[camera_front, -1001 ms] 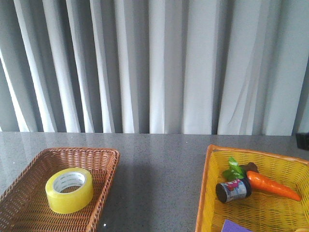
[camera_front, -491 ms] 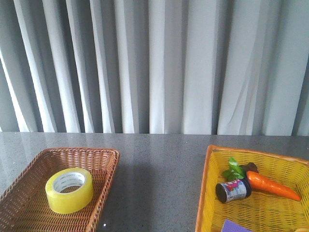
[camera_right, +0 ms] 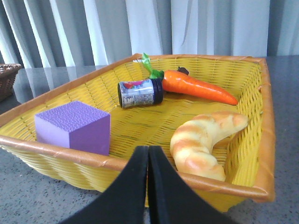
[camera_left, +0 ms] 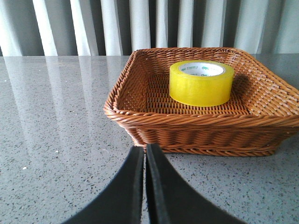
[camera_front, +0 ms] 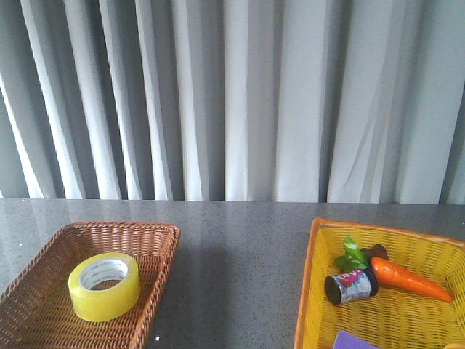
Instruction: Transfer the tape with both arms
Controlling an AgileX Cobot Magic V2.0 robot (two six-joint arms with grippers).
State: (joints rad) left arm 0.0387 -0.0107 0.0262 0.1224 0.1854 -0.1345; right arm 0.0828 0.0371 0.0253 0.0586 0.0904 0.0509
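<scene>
Lying flat in brown wicker basket (camera_left: 140, 100): wide yellow translucent tape roll (camera_left: 201, 82), well beyond black left gripper (camera_left: 145, 186), fingers pressed together, nothing between. Black right gripper (camera_right: 148, 186) likewise closed and empty before yellow woven basket (camera_right: 264, 121).

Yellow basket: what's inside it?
The yellow basket holds a carrot, a small can, a purple block and a croissant. The weave around them is visible.

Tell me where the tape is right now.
In the front view the tape lies flat inside the brown wicker basket at the table's left, alone in it, far from the yellow basket on the right.
</scene>
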